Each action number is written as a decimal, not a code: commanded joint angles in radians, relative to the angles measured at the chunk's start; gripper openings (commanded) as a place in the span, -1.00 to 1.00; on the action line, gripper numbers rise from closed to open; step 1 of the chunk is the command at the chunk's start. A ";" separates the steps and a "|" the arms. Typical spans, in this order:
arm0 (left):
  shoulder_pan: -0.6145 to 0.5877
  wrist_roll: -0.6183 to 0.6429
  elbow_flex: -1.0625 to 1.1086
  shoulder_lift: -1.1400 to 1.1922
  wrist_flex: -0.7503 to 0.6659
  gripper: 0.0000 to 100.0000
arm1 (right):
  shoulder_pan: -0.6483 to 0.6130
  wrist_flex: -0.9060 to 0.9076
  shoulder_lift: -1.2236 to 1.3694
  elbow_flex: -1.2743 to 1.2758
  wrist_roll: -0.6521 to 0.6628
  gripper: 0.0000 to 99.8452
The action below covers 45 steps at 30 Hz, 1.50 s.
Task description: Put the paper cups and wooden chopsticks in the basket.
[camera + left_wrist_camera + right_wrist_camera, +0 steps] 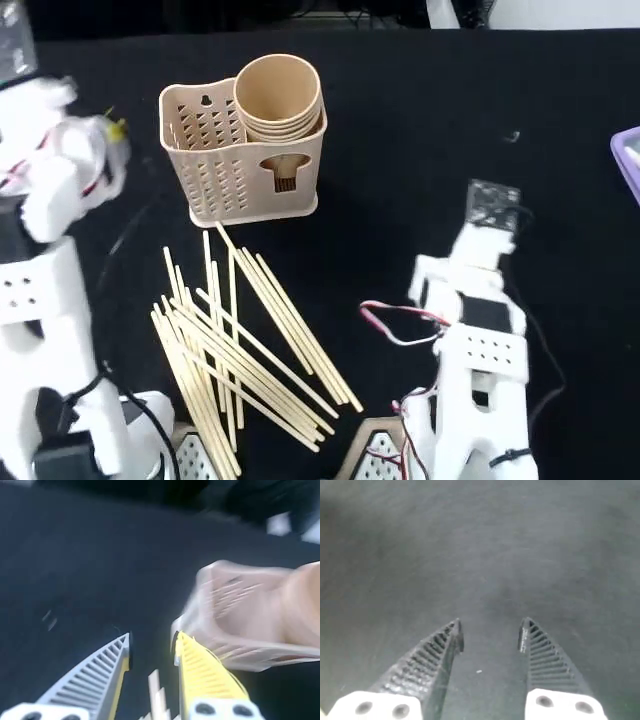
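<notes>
Basket point(215, 170) holds stacked paper cups point(278, 95); chopsticks point(240, 340) lie scattered on the table point(420, 100) before it. Left gripper point(152, 645) beside basket, jaws slightly parted. Right gripper point(490, 635) above table, jaws apart.

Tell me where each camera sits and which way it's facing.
High view: fixed above the table, looking down on basket, paper cups, wooden chopsticks; left arm and right arm show.
Left wrist view: on the left arm, facing the basket's side; left gripper open in front.
Right wrist view: on the right arm, facing bare black table; right gripper open.
Shared: high and left wrist views both show the basket.
</notes>
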 commanded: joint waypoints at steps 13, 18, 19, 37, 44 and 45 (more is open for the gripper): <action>-0.371 -0.123 1.346 -0.377 -0.651 -0.69 | -0.651 0.143 -0.025 -0.076 0.147 -0.63; -0.367 -0.112 1.414 -0.437 -0.635 -0.69 | -0.841 0.069 -0.022 -0.064 0.149 -0.63; -0.364 -0.091 1.429 -0.437 -0.640 -0.69 | -0.859 0.038 -0.019 -0.053 0.149 -0.63; -0.317 -0.046 1.554 -0.445 -0.813 -0.69 | -0.862 -0.195 0.607 -0.216 0.157 -0.68; -0.315 -0.046 1.554 -0.445 -0.813 -0.69 | -0.730 -0.187 0.610 -0.220 0.158 -0.98; -0.315 -0.046 1.554 -0.445 -0.815 -0.69 | -0.720 -0.186 0.608 -0.220 0.158 -0.98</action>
